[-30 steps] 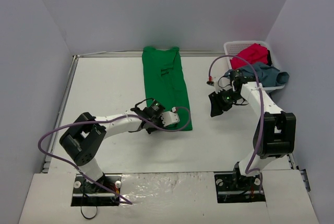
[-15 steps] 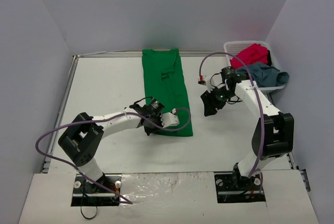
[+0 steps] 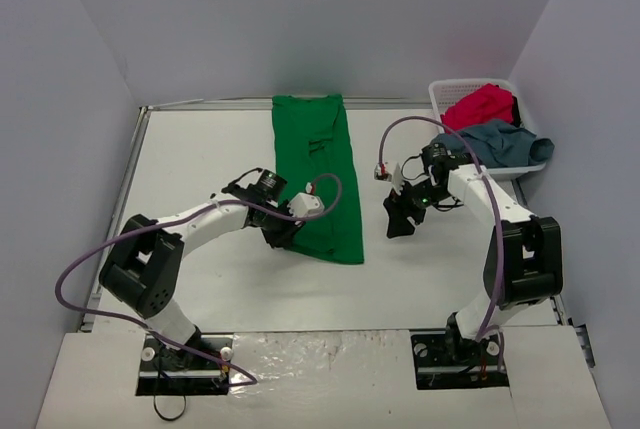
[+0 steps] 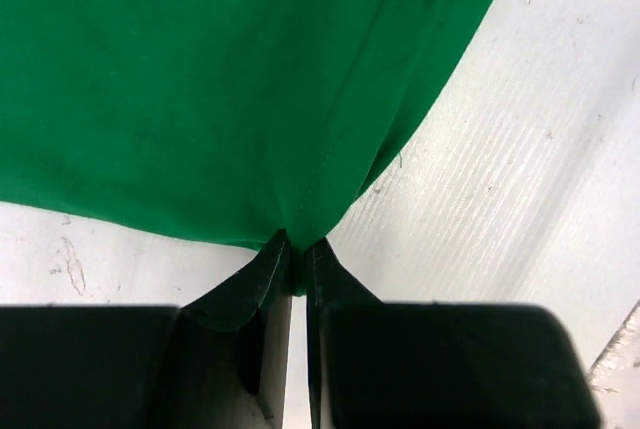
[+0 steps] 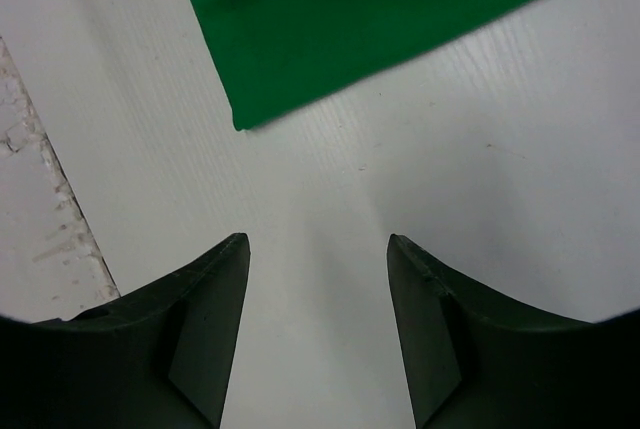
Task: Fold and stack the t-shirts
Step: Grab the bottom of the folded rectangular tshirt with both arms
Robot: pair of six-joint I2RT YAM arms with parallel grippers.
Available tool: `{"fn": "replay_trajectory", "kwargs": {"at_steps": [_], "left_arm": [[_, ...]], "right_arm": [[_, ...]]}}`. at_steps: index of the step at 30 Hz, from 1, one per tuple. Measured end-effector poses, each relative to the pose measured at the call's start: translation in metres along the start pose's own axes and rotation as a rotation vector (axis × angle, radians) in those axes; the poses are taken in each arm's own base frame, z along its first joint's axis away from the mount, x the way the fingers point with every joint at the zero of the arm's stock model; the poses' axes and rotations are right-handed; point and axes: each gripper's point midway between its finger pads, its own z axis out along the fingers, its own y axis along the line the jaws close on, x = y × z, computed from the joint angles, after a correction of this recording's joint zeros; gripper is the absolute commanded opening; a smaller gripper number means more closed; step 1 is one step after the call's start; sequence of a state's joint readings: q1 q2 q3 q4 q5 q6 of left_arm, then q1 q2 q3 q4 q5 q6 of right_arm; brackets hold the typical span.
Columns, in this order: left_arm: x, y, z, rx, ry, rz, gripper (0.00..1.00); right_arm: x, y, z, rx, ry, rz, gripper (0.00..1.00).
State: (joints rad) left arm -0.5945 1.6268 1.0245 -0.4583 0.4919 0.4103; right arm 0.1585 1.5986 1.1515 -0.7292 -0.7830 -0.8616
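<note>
Since your left fingers (image 4: pixel 285 252) clench only a hem corner of the green t-shirt (image 3: pixel 318 174) (thin bite), expect slippage mid-fold; right fingers (image 3: pixel 397 221) hang spread, empty, at its 3 o'clock.

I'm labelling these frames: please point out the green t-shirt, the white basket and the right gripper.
green t-shirt (image 3: pixel 315 164): top external view, middle of the cloth.
white basket (image 3: pixel 440 97): top external view, left rim.
right gripper (image 5: pixel 316 243): right wrist view, midway between its open fingers.
</note>
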Motion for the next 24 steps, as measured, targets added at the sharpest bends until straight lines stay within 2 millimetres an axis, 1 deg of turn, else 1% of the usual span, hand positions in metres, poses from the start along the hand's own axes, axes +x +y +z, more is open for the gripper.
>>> {"fn": "replay_trajectory", "kwargs": {"at_steps": [2, 6, 9, 10, 12, 15, 16, 18, 21, 24], "left_arm": [[0.000, 0.002, -0.003, 0.012, -0.019, -0.026, 0.03], [0.001, 0.000, -0.005, 0.038, -0.028, -0.052, 0.02], [0.001, -0.001, -0.006, 0.051, -0.031, -0.060, 0.02], [0.001, -0.002, -0.007, 0.057, -0.033, -0.064, 0.02], [0.002, -0.001, -0.008, 0.062, -0.035, -0.074, 0.02], [0.002, 0.002, -0.011, 0.066, -0.038, -0.089, 0.02], [0.002, 0.003, -0.011, 0.068, -0.040, -0.094, 0.02], [0.003, 0.004, -0.011, 0.072, -0.038, -0.106, 0.02], [0.006, 0.005, -0.009, 0.082, -0.033, -0.124, 0.02], [0.009, 0.005, -0.009, 0.095, -0.033, -0.141, 0.02]], "right_arm": [[0.003, 0.003, 0.005, -0.011, -0.004, -0.032, 0.54], [-0.004, 0.011, 0.011, -0.012, -0.033, -0.147, 0.55], [-0.014, 0.026, 0.019, -0.021, -0.045, -0.265, 0.55], [-0.017, 0.028, 0.021, -0.019, -0.050, -0.295, 0.54], [-0.020, 0.038, 0.029, -0.029, -0.047, -0.360, 0.53], [-0.019, 0.047, 0.041, -0.042, -0.029, -0.420, 0.49], [-0.018, 0.049, 0.044, -0.044, -0.020, -0.431, 0.45], [-0.017, 0.051, 0.048, -0.043, -0.006, -0.450, 0.42], [-0.018, 0.050, 0.054, -0.028, 0.005, -0.480, 0.38], [-0.014, 0.050, 0.063, -0.022, 0.025, -0.494, 0.35]]}}
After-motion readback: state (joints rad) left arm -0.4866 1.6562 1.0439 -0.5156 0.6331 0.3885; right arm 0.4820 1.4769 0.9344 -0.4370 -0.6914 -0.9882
